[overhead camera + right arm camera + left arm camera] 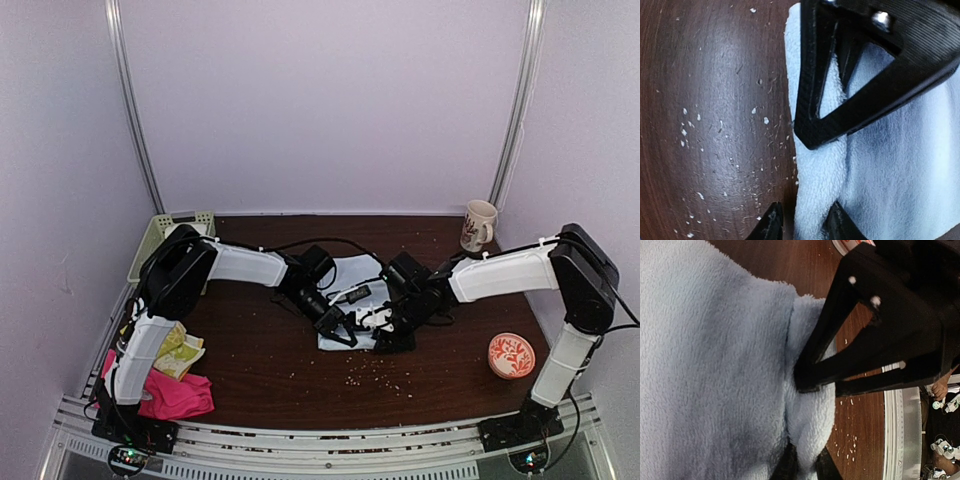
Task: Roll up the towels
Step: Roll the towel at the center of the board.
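Observation:
A pale blue towel (352,282) lies in the middle of the brown table (260,370), its near edge folded into a thick lip. My left gripper (343,328) is at that lip's left end. In the left wrist view it (805,462) is part open around the fluffy fold (812,425). My right gripper (380,325) is at the lip's right end. In the right wrist view it (802,225) straddles the towel's edge (815,190), with a narrow gap beside the left finger (771,225). The two grippers nearly touch. A yellow-green patterned towel (178,352) and a hot-pink towel (175,395) lie at the front left.
A pale green slotted basket (150,245) stands at the back left. A cream mug (478,225) is at the back right and a red patterned bowl (511,355) at the front right. Pale crumbs (375,375) dot the table near the towel.

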`<action>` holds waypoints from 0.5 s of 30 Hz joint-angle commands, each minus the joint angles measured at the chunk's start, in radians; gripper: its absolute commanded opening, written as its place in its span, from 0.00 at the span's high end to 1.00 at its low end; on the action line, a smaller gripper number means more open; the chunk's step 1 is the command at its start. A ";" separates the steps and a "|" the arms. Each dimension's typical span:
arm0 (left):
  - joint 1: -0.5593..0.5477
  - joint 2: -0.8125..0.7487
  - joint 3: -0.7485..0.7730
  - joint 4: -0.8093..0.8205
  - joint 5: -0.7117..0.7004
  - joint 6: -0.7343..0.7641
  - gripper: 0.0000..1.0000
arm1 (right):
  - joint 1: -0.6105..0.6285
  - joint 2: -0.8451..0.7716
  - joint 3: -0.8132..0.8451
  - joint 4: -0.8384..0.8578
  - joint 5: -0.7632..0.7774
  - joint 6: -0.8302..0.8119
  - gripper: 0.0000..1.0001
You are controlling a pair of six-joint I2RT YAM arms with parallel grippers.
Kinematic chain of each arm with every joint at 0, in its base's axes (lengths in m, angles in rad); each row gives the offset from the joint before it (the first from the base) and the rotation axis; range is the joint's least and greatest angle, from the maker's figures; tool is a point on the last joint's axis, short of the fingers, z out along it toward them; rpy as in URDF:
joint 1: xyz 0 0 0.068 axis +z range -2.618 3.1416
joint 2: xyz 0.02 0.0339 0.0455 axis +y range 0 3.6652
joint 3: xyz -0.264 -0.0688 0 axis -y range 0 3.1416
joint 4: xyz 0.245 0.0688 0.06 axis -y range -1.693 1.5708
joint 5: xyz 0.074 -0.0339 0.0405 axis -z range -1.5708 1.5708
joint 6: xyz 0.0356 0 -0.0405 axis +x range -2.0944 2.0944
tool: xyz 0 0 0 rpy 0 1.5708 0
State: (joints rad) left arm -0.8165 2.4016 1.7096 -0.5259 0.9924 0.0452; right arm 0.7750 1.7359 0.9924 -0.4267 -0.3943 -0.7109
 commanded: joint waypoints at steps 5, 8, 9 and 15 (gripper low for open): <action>0.007 -0.014 -0.081 -0.015 -0.144 -0.020 0.77 | 0.000 0.061 0.060 -0.085 -0.036 -0.015 0.91; 0.008 -0.123 -0.191 0.075 -0.215 -0.022 0.72 | -0.030 0.092 0.108 -0.189 -0.141 -0.029 0.96; 0.008 -0.153 -0.221 0.098 -0.247 -0.021 0.71 | -0.042 0.107 0.124 -0.229 -0.174 -0.035 0.96; 0.011 -0.292 -0.390 0.188 -0.367 -0.037 0.68 | -0.136 0.260 0.270 -0.493 -0.379 -0.069 0.97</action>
State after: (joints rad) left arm -0.8150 2.1853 1.4345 -0.3820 0.7895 0.0273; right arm 0.7055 1.8992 1.1965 -0.6521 -0.6128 -0.7536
